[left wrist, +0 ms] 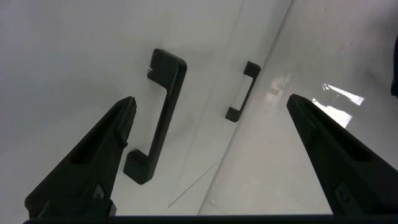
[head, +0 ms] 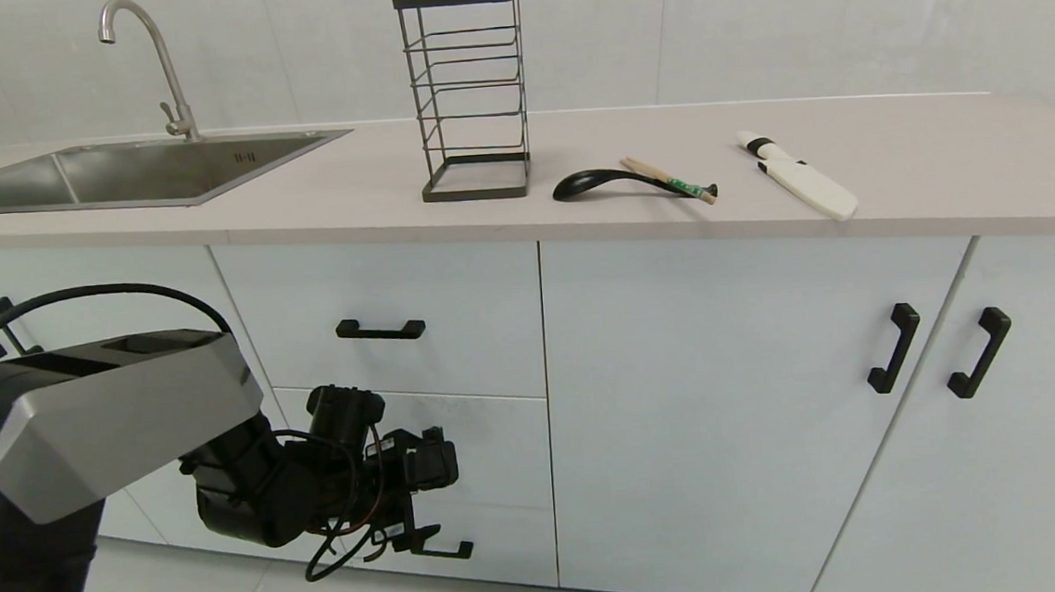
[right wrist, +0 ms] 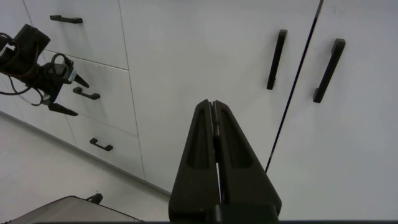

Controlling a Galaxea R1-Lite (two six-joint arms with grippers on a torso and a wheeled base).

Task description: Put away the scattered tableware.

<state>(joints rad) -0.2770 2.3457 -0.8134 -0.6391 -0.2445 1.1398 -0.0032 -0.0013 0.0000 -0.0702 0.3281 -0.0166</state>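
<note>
Black left gripper [left wrist: 208,149], spread wide, hangs low before a drawer handle [left wrist: 155,118]. The right gripper [right wrist: 214,124] is closed on nothing. Up on the surface [head: 344,193], the spoon [head: 608,181], chopsticks [head: 668,177] and white knife [head: 803,179] lie beside the wire rack [head: 466,87], none put away yet.
</note>
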